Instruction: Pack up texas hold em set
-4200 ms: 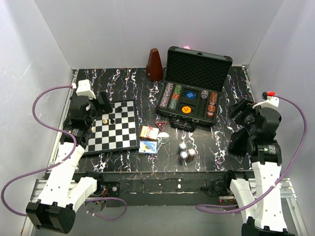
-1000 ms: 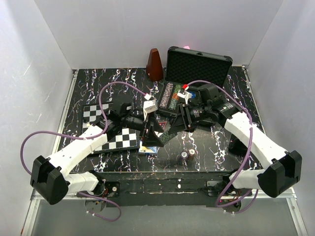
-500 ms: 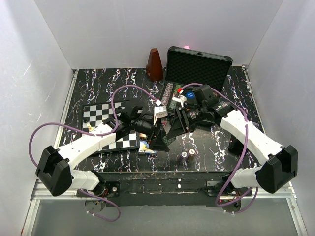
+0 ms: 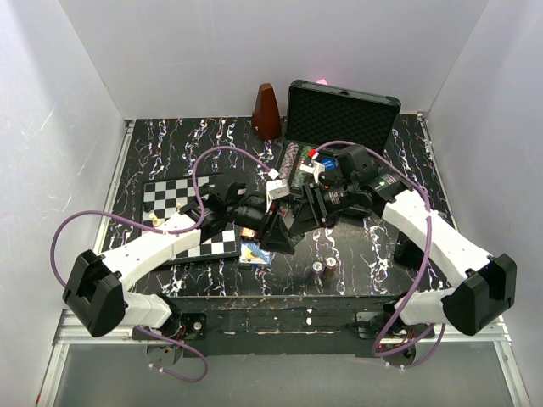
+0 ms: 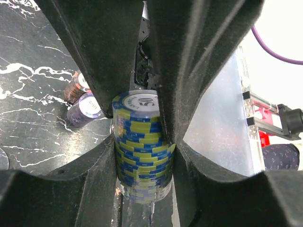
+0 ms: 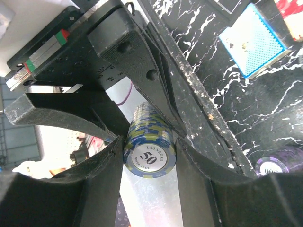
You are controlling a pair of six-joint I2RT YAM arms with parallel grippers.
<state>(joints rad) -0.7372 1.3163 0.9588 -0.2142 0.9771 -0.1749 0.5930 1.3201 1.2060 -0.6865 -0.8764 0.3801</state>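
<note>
A stack of blue-and-yellow poker chips [image 5: 141, 127] hangs above the table's middle, held from both sides. My left gripper [image 5: 143, 153] is shut on it, a pad pressing each flank. My right gripper [image 6: 149, 144] comes from the opposite side with both fingers against the same stack [image 6: 149, 158], whose "50" face points at that camera. From above, the left gripper [image 4: 280, 233] and right gripper [image 4: 307, 214] meet tip to tip in front of the open black case [image 4: 344, 114], and the stack is partly hidden there. Rows of chips [image 4: 293, 161] sit in the case.
Two short chip stacks [image 4: 323, 266] stand near the front edge. A blue card box [image 4: 254, 253] lies left of them. The chessboard [image 4: 174, 197] lies at the left under my left arm. A brown metronome [image 4: 266, 110] stands at the back beside the case.
My left arm has swung right to meet the right gripper, and its jaws have closed onto the chip stack that the right gripper holds. The right gripper has moved left to meet the left one.
</note>
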